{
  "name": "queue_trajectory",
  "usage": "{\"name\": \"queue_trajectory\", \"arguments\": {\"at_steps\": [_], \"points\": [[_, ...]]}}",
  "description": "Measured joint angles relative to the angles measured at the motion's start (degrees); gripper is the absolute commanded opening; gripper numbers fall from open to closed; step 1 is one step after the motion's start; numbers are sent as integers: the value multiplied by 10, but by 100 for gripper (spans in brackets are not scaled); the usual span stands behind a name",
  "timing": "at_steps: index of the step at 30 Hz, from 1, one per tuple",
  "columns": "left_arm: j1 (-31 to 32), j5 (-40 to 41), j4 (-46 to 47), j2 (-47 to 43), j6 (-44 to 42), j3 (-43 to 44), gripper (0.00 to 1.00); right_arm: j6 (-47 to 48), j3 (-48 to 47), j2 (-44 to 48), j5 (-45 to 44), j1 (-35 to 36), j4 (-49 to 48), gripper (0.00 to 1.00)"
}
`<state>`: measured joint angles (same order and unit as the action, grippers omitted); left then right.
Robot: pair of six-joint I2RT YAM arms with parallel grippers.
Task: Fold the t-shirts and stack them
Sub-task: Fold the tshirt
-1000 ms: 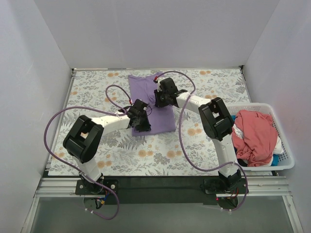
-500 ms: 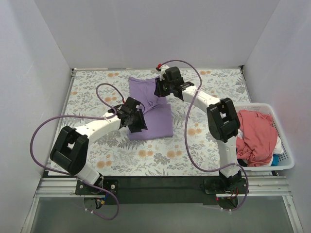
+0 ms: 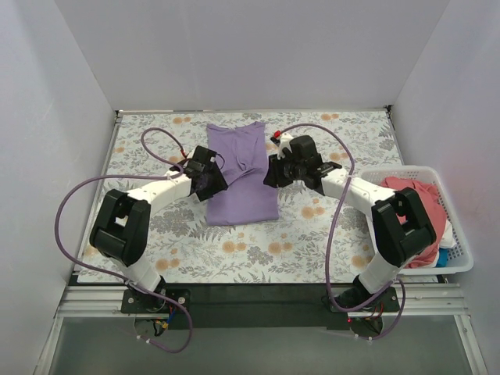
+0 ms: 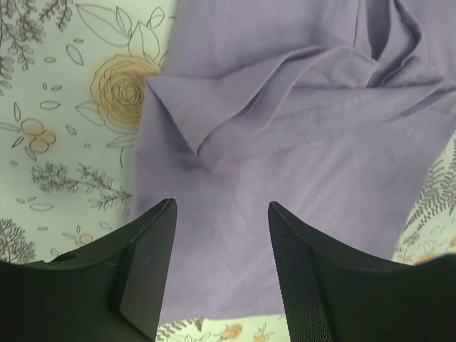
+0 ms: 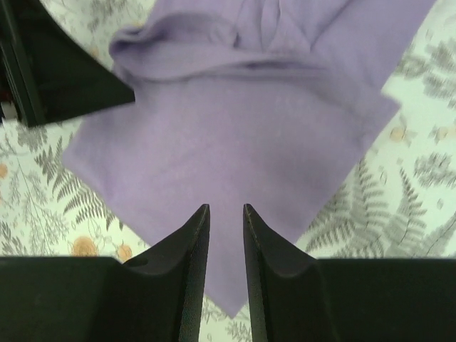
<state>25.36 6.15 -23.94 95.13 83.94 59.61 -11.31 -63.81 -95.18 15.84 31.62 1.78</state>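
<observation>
The lavender t-shirt (image 3: 241, 176) lies as a folded rectangle in the middle of the floral table, with a loose fold across its upper half (image 4: 285, 92). My left gripper (image 3: 211, 176) hovers at its left edge, jaws open and empty (image 4: 221, 204) over the purple cloth. At the shirt's right edge is my right gripper (image 3: 273, 172); its jaws stand a narrow gap apart with nothing between them (image 5: 226, 206), above the shirt (image 5: 235, 142). The coral-pink t-shirt (image 3: 410, 219) sits crumpled in the basket.
The white slatted basket (image 3: 462, 262) stands at the table's right edge, with bits of white and blue cloth (image 3: 445, 244) under the pink shirt. Grey walls close in the left, far and right sides. Purple cables loop over both arms.
The right gripper has swung from the shirt's far end to its right edge. The left gripper has drawn back to the left edge and its jaws have widened. The shirt lies flatter.
</observation>
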Motion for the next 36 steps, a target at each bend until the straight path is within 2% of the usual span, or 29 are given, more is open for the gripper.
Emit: {"name": "queue_trajectory", "arguments": {"at_steps": [5, 12, 21, 25, 28, 30, 34, 36], "points": [[0, 7, 42, 28, 3, 2, 50, -8, 76, 38, 8, 0, -5, 32], [-24, 10, 70, 105, 16, 54, 48, -10, 114, 73, 9, 0, -16, 32], [-80, -9, 88, 197, 28, 210, 47, -9, 133, 80, 9, 0, -24, 32], [-103, -32, 93, 226, 39, 248, 48, -11, 133, 75, 23, 0, -35, 32], [-115, -43, 88, 219, 40, 238, 48, -19, 132, 59, 38, 0, -39, 32], [-119, -55, 90, 187, 38, 200, 49, -27, 132, 45, 60, 0, -45, 32], [-109, -95, 85, 75, 31, 92, 44, -47, 132, 20, 106, 0, -67, 32], [-96, -122, 87, 14, 27, 34, 39, -56, 130, 4, 130, 0, -79, 32]]}}
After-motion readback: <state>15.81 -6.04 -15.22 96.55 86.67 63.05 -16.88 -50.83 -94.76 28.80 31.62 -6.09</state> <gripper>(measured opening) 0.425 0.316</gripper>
